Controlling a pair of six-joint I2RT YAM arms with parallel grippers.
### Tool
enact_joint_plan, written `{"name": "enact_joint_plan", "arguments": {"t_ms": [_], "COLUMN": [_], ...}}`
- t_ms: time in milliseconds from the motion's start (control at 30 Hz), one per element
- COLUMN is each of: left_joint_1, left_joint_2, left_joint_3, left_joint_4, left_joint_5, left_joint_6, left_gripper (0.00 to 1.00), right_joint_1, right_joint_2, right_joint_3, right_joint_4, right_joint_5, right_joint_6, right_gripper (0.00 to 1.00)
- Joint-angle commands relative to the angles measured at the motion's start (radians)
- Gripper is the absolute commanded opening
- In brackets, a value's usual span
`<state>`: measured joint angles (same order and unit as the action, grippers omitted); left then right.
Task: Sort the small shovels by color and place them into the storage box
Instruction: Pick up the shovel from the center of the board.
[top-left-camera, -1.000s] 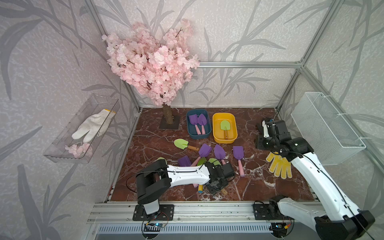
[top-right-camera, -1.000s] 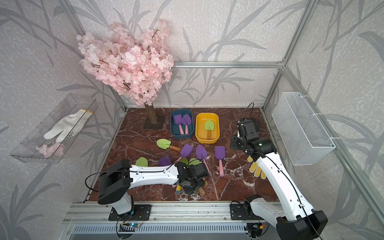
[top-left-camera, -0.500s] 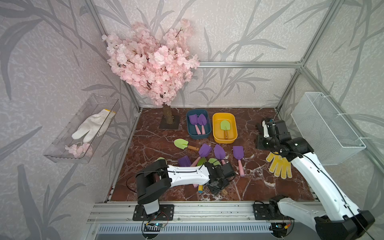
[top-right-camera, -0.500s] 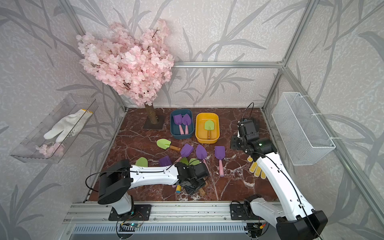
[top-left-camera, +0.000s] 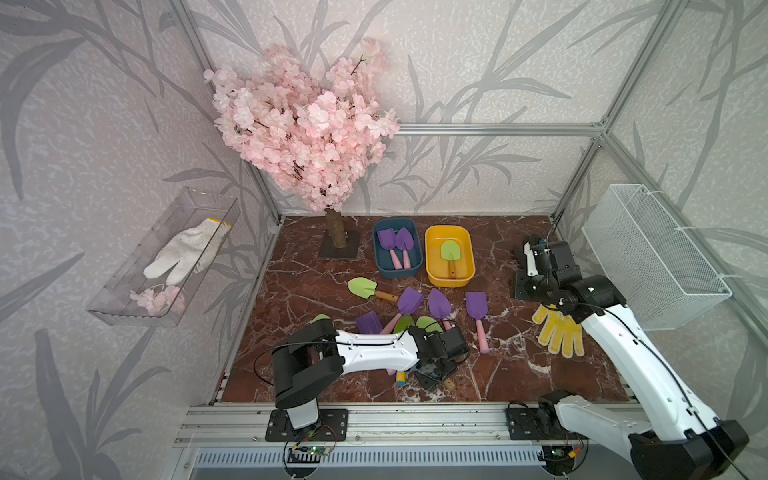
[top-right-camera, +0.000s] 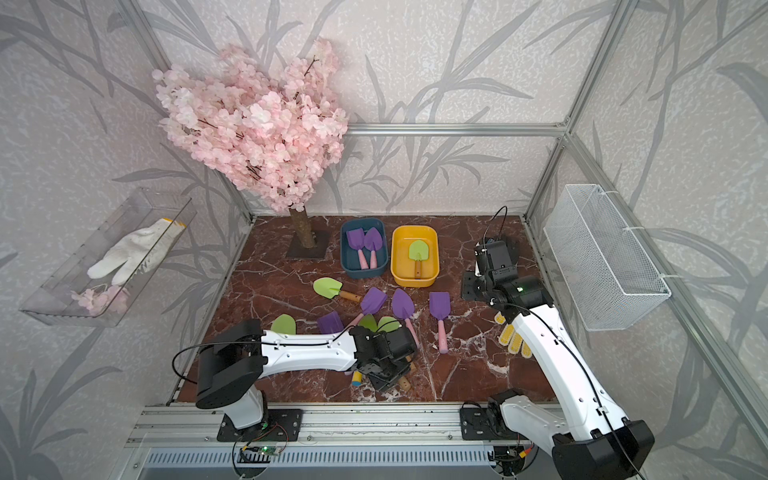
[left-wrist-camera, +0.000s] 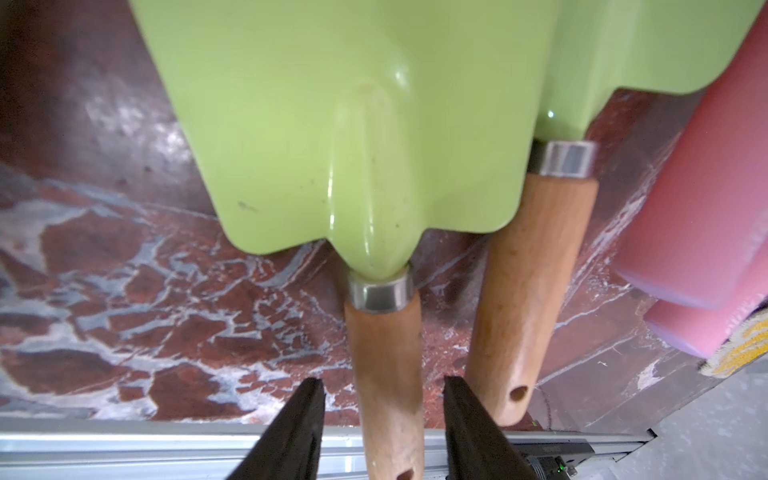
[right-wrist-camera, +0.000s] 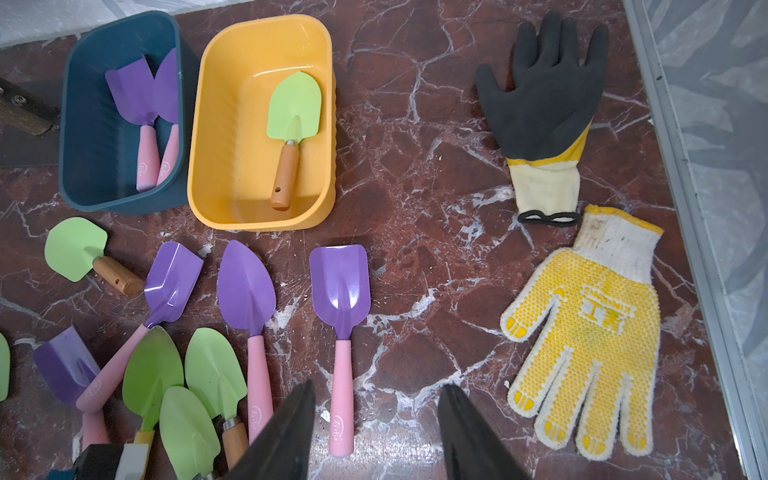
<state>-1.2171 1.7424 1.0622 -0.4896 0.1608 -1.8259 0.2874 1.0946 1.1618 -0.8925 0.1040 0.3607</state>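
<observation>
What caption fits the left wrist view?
The left gripper, open, straddles the wooden handle of a green shovel on marble tabletop.

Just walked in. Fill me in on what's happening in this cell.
Two robot arms are sorting toy shovels by colour. The left claw straddles the brown wooden handle of a lime-green shovel lying on the red marble tabletop, jaws apart and not yet gripping. The right claw hangs open and empty. Two purple pink-handled shovels lie in the dark blue plastic bin, one green wooden-handled shovel in the yellow plastic bin. Several more lie loose.
</observation>
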Motion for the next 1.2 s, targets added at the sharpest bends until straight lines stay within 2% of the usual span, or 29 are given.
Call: {"name": "enact_joint_plan", "arguments": {"t_ms": [0,1167], "left_joint_1": [0.004,0.01], "left_joint_2": [0.012,0.005], "left_joint_3": [-0.017,-0.045], "left_joint_4": [0.002,0.042], "left_joint_5": [0.007,0.01], "left_joint_6": [-0.013,-0.015], "left_gripper": [0.49,0.39], "right_joint_1": [-0.007,-0.007], "right_joint_2": [-0.007,0.003], "right_joint_3": [-0.01,-0.005], "right_joint_4": [0.006,0.005], "right_joint_5": [0.005,0.001], "right_joint_6": [-0.012,-0.017], "right_gripper": [0.53,0.53]}}
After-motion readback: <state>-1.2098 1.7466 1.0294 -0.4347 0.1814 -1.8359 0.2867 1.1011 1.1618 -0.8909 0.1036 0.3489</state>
